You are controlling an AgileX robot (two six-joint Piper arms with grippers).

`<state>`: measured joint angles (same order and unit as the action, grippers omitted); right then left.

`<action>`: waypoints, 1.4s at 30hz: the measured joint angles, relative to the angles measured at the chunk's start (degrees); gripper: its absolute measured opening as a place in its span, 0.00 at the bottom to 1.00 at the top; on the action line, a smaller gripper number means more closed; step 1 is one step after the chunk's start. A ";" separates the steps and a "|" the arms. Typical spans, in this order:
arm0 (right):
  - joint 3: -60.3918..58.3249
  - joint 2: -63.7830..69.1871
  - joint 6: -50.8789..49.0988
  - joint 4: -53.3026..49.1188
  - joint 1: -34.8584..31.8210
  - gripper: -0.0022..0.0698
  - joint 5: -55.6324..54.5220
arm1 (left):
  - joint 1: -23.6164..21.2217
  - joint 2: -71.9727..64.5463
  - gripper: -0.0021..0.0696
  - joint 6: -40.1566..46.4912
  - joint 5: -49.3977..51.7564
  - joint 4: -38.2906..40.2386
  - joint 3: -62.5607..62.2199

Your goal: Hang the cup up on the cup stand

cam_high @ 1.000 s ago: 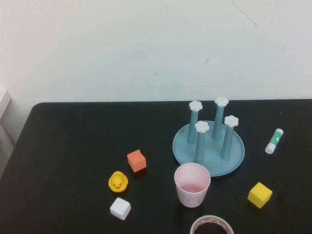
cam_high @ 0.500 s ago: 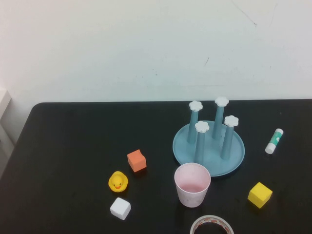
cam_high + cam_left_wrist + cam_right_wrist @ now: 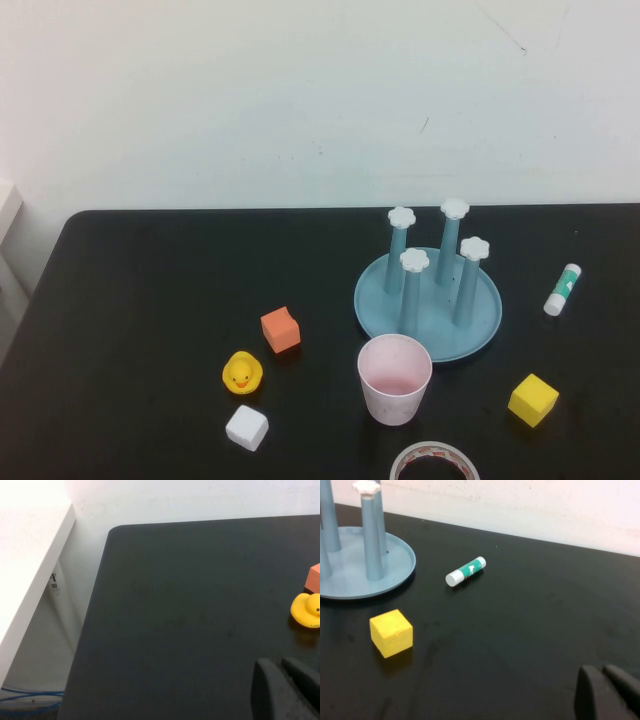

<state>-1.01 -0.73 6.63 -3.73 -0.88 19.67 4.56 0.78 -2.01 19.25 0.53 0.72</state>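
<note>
The high camera is looking down from the near side across the whole table [image 3: 150, 280]. The left wrist camera is sitting low over the left edge, sharing the yellow duck [image 3: 242, 373] [image 3: 306, 611]. The right wrist camera is skimming the right side, sharing the yellow cube [image 3: 533, 400] [image 3: 391, 632] and glue stick [image 3: 562, 289] [image 3: 465, 571].

A big black table [image 3: 190, 610] is filling most of the view. The left gripper [image 3: 286, 690] is hanging low over the table at about 5 o'clock, and its two dark fingers [image 3: 267, 692] are pressing together with nothing between them. A yellow rubber duck [image 3: 306, 611] is sitting on the table at about 3 o'clock. An orange block [image 3: 313, 578] is peeking in just beside the duck. A white wall [image 3: 200, 500] is standing behind the table at 12 o'clock.
</note>
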 joint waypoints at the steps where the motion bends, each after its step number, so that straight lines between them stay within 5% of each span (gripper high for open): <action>1: 0.00 0.00 0.00 0.00 0.00 0.03 0.00 | 0.00 0.00 0.03 0.00 0.00 0.00 0.00; 30: -0.24 0.00 0.74 -2.91 0.00 0.03 -1.66 | 0.00 0.00 0.03 0.21 0.00 -1.31 0.00; 37: -0.49 0.00 0.87 -3.30 0.00 0.03 -20.70 | 0.00 0.00 0.03 0.21 -4.97 -3.38 0.40; 42: -0.49 0.00 0.23 -3.30 0.02 0.03 -38.10 | 0.00 0.00 0.03 0.21 -21.52 -4.03 0.40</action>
<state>-1.50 -0.73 6.86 -7.03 -0.86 -18.44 4.56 0.78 -1.79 -2.26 -3.51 1.13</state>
